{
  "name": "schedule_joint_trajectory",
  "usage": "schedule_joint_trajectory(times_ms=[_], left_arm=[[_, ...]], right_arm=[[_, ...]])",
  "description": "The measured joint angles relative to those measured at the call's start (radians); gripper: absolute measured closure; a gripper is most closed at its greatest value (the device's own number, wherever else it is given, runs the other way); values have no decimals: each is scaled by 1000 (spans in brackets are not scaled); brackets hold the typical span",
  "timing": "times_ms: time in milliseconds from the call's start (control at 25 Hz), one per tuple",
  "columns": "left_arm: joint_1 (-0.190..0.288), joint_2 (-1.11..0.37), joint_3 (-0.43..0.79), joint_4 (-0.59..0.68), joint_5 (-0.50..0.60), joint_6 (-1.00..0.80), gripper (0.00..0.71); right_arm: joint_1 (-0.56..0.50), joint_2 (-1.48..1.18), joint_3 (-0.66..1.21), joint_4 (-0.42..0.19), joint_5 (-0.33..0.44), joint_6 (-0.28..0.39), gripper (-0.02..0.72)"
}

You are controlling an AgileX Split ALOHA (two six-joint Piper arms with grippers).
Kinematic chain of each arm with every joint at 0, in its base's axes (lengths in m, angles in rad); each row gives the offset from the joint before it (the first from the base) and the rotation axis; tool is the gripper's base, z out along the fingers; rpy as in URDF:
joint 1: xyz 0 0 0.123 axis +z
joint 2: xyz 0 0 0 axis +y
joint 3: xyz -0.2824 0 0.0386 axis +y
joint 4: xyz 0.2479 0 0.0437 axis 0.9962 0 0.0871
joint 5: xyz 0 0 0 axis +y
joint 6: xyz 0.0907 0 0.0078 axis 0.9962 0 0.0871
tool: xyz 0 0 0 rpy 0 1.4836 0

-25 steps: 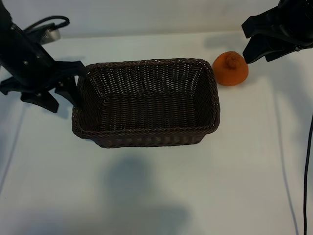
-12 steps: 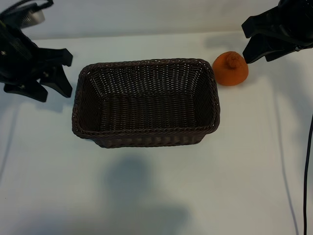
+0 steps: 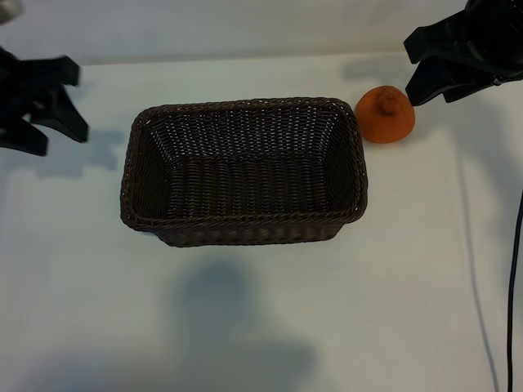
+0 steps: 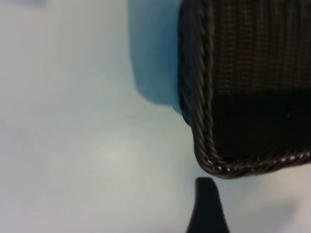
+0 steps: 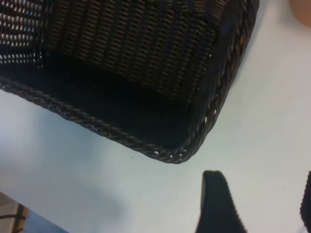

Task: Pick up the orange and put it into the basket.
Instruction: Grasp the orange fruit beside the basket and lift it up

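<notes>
The orange (image 3: 385,115) sits on the white table just off the right end of the dark brown wicker basket (image 3: 245,219), which holds nothing. My right gripper (image 3: 415,73) hangs open and empty beside the orange, toward the table's far right corner. A little of the orange (image 5: 302,9) shows at the edge of the right wrist view, past the basket's corner (image 5: 170,154). At the far left my left gripper (image 3: 78,103) is open and empty, well clear of the basket. The left wrist view shows one finger (image 4: 207,206) short of the basket's rim (image 4: 204,121).
A black cable (image 3: 513,286) runs down the table's right side. White tabletop (image 3: 245,318) stretches in front of the basket. The table's back edge lies close behind both grippers.
My left gripper has drawn back from the basket's left end to the far left, still open. The right gripper, the orange and the basket have not moved.
</notes>
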Motion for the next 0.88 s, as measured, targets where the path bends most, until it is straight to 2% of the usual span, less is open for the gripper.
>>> schedule_joint_trajectory(times_ms=[80, 600, 880], left_arm=[[18, -17, 3, -18, 0, 20, 169], [18, -59, 8, -99, 0, 65, 169], [18, -60, 144, -173, 0, 135, 169]], right_arm=[[0, 0, 0, 0, 0, 0, 286], [0, 0, 0, 0, 0, 0, 286], [0, 0, 0, 0, 0, 0, 286]])
